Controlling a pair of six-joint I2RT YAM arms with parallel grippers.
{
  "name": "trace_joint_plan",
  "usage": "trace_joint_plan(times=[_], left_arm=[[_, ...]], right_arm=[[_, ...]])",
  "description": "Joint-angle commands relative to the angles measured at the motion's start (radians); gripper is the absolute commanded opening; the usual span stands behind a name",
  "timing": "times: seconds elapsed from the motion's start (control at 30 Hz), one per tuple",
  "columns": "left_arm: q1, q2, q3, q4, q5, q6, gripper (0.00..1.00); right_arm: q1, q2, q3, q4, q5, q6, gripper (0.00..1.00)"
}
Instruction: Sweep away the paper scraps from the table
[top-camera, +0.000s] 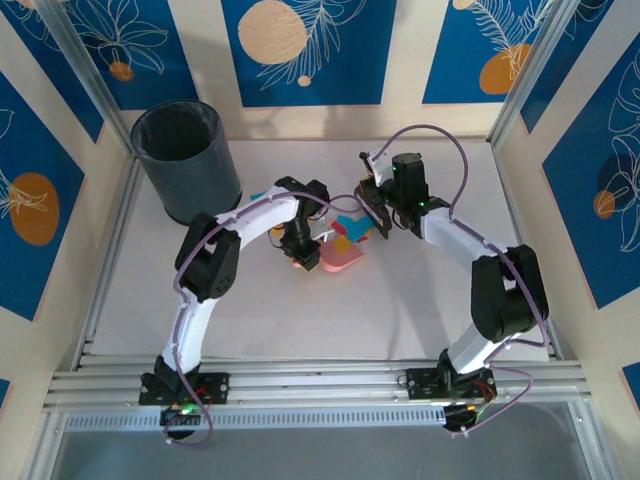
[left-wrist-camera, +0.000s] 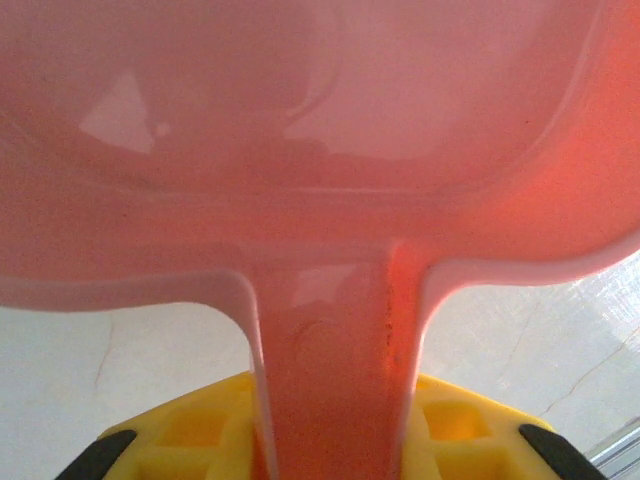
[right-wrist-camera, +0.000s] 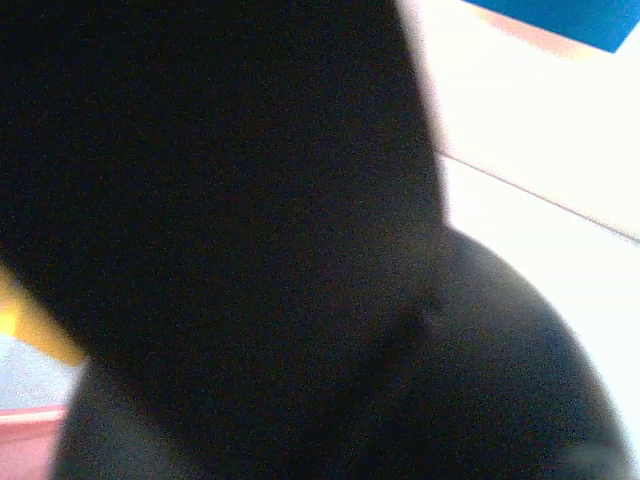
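Two yellow fingers (left-wrist-camera: 190, 440) of the left gripper (left-wrist-camera: 330, 450) are clamped on the handle of the pink dustpan (left-wrist-camera: 320, 130). Handle runs straight up between them, pan spreads wide across the left wrist view, pale table (left-wrist-camera: 90, 350) under it. Right gripper (top-camera: 378, 212) fingers are slightly apart. A dark thing (right-wrist-camera: 250, 220) sits right against the right wrist camera, too blurred to name, can't tell if it's gripped. That view also has a sliver of yellow and a pink edge at lower left. From above: dustpan lies on the table near the middle, left gripper at its near-left end, mouth facing the right gripper. Paper scraps (top-camera: 350, 232) in cyan, yellow and red are bunched on the table between the two grippers, just beside the pan's far edge, some touching it. Right gripper is just beyond the scraps, on their right. Dark grey bin (top-camera: 190, 150) stands upright in the far-left corner, well apart from the scraps. Both arms bend inward toward the pile.
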Motion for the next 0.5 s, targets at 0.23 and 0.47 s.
trace_joint_plan(times=[0.23, 0.47], left_arm=[[0.011, 0.016, 0.025, -0.018, -0.006, -0.014, 0.0], [0.011, 0.019, 0.023, -0.022, 0.003, 0.006, 0.0]], right_arm=[[0.024, -0.053, -0.052, -0.119, -0.117, 0.072, 0.0], [0.028, -0.091, -0.059, -0.133, -0.178, 0.114, 0.0]])
